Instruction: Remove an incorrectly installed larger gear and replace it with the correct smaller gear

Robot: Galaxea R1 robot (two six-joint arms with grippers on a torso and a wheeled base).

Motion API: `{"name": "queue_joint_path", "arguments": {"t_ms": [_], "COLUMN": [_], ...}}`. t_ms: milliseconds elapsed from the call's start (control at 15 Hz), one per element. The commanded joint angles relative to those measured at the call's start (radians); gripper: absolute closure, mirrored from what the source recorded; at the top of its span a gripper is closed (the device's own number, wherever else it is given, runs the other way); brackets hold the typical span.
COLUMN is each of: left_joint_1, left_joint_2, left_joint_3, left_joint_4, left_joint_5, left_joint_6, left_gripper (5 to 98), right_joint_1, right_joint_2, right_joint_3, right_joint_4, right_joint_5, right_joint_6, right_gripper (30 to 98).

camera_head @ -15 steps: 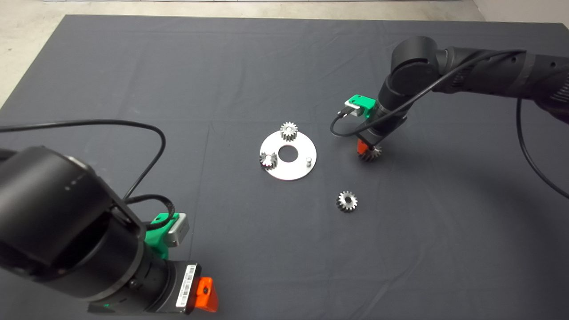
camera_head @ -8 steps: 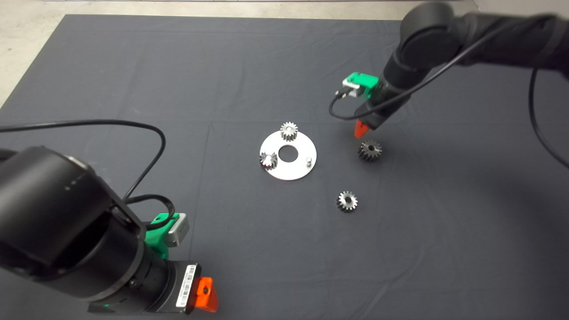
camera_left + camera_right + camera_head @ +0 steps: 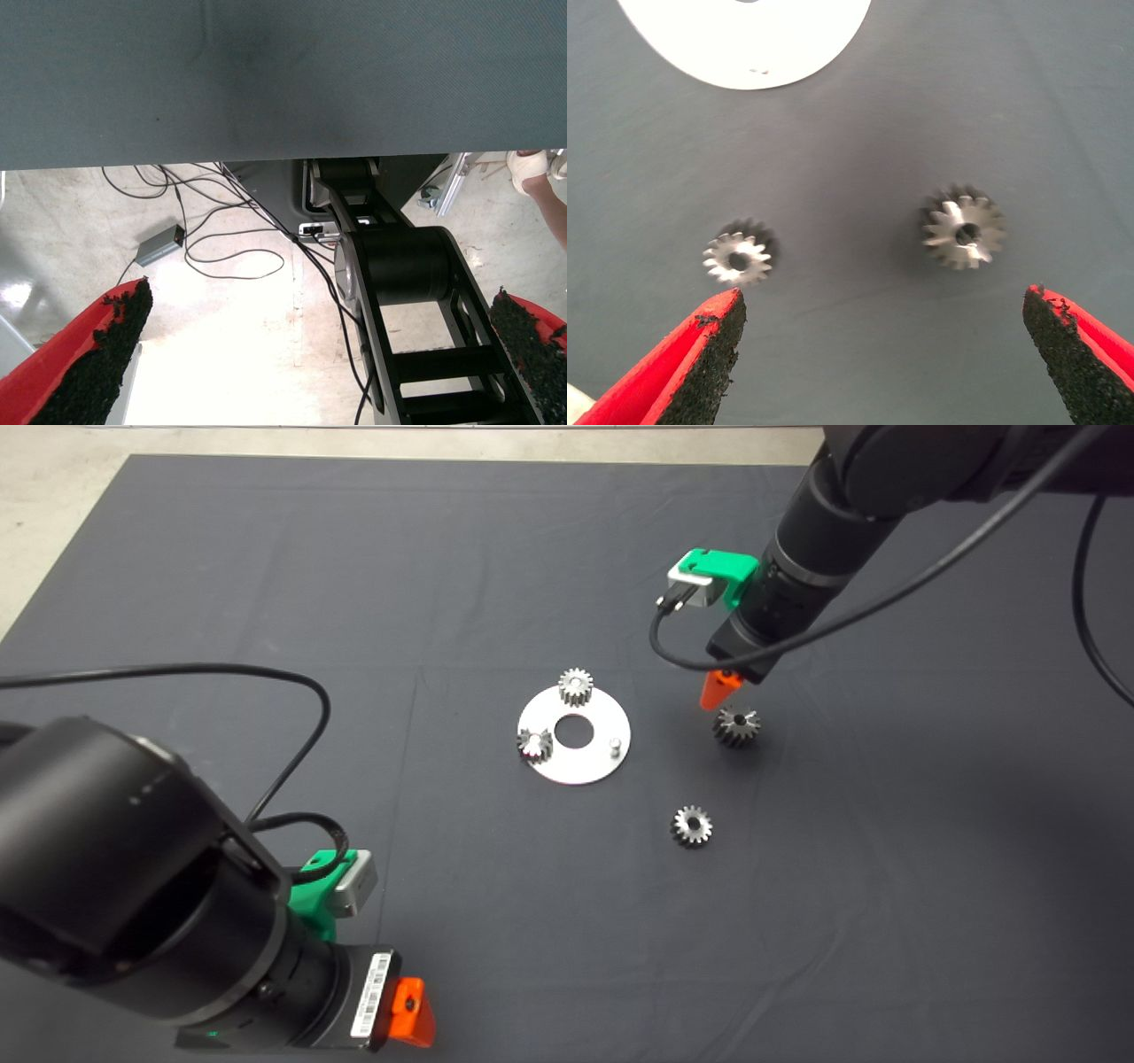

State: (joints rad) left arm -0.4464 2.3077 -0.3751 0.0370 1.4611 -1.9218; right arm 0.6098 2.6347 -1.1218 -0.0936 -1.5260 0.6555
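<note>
The larger gear [image 3: 736, 726] stands dark and alone on the mat, right of the round silver plate [image 3: 585, 766]. Nearer the front of the mat lies a loose smaller gear [image 3: 692, 825]. Two small bright gears [image 3: 576, 686] [image 3: 535, 744] stand on the plate, and one pin [image 3: 614, 744] is bare. My right gripper [image 3: 731, 691] hangs above the larger gear, open and empty. Its wrist view shows the larger gear [image 3: 964, 233] and the smaller gear [image 3: 737, 259] beyond the spread fingers [image 3: 700, 363]. My left gripper [image 3: 412, 1023] is parked at the lower left, open.
The dark mat [image 3: 266, 558] covers the table, with pale floor along its far edge. The left wrist view shows the mat's edge, floor cables [image 3: 221, 257], the robot's base [image 3: 403, 266] and a person's shoe [image 3: 532, 168].
My right gripper, low on the larger gear a second ago, has let it go and risen away. The gear stays on the mat. The left arm has not moved.
</note>
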Motion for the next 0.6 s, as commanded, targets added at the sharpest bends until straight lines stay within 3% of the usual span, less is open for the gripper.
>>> {"name": "queue_joint_path", "arguments": {"t_ms": [0,133,267,533], "left_joint_1": [-0.011,-0.011,-0.009,-0.008], "left_joint_2": [-0.001,-0.003,0.002,0.000], "left_joint_3": [0.019,0.018,0.018,0.018], "left_joint_4": [-0.014,-0.014,-0.014,-0.014], "left_joint_5": [0.002,0.002,-0.010,-0.015], "left_joint_6": [-0.005,-0.005,-0.003,0.001], "left_gripper": [5.4,5.4,5.4,5.4], "right_joint_1": [-0.004,-0.007,-0.024,-0.059], "right_joint_2": [0.000,0.002,0.005,0.006], "right_joint_3": [0.117,0.148,0.150,0.150], "right_joint_4": [0.041,0.039,0.036,0.031], "right_joint_5": [-0.105,-0.102,-0.102,-0.103], "right_joint_6": [0.000,-0.003,-0.017,-0.149], "right_gripper": [45.4,40.8,40.6,35.5]}}
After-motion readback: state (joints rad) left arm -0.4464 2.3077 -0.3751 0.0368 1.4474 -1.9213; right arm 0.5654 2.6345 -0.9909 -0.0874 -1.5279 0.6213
